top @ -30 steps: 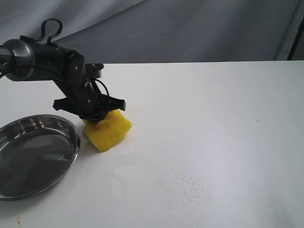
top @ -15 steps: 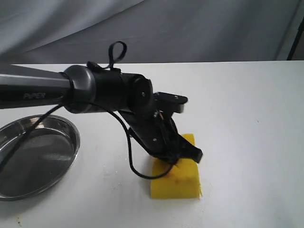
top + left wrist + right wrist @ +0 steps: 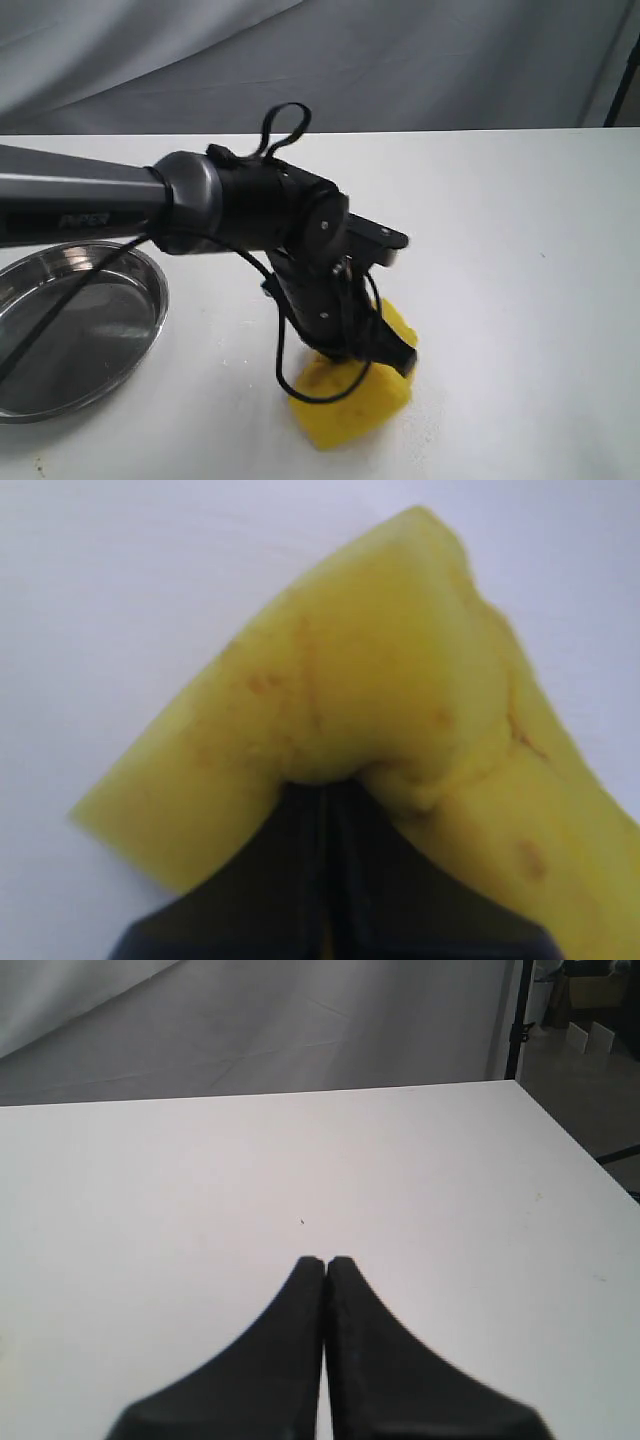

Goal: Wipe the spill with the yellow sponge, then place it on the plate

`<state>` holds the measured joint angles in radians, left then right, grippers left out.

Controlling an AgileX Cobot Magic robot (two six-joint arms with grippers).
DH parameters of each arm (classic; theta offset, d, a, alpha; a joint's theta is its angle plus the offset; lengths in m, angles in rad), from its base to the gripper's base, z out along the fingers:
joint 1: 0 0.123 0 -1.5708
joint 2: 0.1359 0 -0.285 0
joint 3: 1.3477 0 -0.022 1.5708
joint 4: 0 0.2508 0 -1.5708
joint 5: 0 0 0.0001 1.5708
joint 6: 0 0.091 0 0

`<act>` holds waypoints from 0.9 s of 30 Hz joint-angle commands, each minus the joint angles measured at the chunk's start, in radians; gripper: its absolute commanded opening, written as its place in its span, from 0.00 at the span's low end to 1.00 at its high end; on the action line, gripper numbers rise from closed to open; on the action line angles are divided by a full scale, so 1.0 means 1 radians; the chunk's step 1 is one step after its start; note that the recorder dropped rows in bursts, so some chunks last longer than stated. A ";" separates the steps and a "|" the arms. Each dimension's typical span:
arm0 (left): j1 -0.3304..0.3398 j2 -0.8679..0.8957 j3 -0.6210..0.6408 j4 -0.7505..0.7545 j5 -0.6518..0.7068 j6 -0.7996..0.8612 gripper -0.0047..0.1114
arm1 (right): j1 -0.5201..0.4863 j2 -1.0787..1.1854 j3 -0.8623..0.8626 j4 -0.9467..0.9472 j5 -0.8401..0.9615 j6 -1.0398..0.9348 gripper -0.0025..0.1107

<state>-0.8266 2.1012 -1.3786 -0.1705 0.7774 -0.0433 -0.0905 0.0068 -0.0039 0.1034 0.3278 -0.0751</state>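
The yellow sponge (image 3: 352, 400) lies pressed on the white table near the front middle, with my left gripper (image 3: 352, 345) shut on it from above. In the left wrist view the sponge (image 3: 340, 710) fills most of the picture, pinched and creased where the black fingers (image 3: 325, 870) bite into it, with faint brown stains on its foam. The steel plate (image 3: 150, 275) sits at the left edge of the table, empty. No spill shows; the arm and sponge cover that part of the table. My right gripper (image 3: 326, 1260) is shut with nothing in it, above bare table.
The left arm's dark tube (image 3: 80, 205) and cable reach across from the left, passing over the plate's far rim. A grey cloth backdrop (image 3: 400, 60) hangs behind the table. A black stand leg (image 3: 515, 1020) stands past the table's far corner.
The left gripper carried the sponge from beside the plate rightward and toward the front of the table, then dragged it a little left and forward, turning it.
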 commanded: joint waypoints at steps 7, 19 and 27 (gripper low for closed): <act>0.338 0.018 0.012 0.237 0.247 -0.120 0.04 | 0.002 -0.004 0.004 -0.007 -0.001 0.003 0.02; 0.113 0.018 0.012 0.022 0.247 -0.008 0.04 | 0.002 -0.004 0.004 -0.007 -0.001 0.003 0.02; -0.244 0.018 0.012 -0.067 0.207 0.051 0.04 | 0.002 -0.004 0.004 -0.007 -0.001 0.003 0.02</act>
<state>-0.9946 2.0994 -1.3835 -0.1315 0.9965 0.0000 -0.0905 0.0068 -0.0039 0.1034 0.3278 -0.0751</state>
